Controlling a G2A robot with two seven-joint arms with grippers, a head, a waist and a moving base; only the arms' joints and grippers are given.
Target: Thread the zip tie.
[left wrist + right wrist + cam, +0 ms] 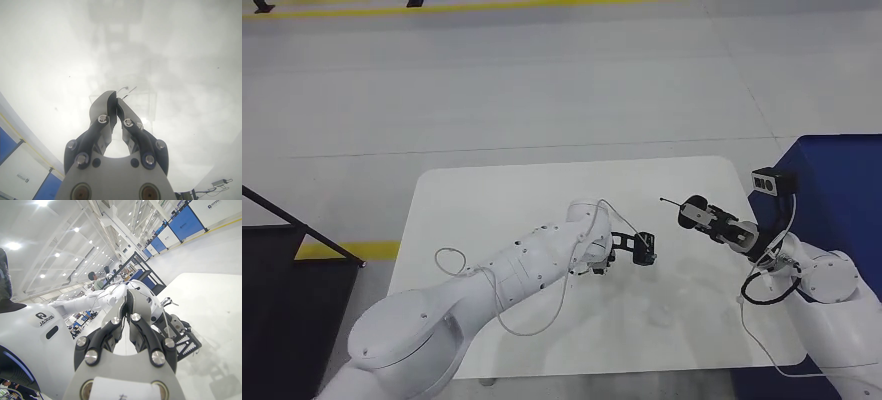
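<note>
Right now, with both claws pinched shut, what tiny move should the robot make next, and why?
Probably ease the left gripper a little while the right gripper holds still. The right gripper is shut on a thin dark zip tie whose free tip sticks out over the white table, apart from the left gripper, which pinches a small thin piece.
</note>
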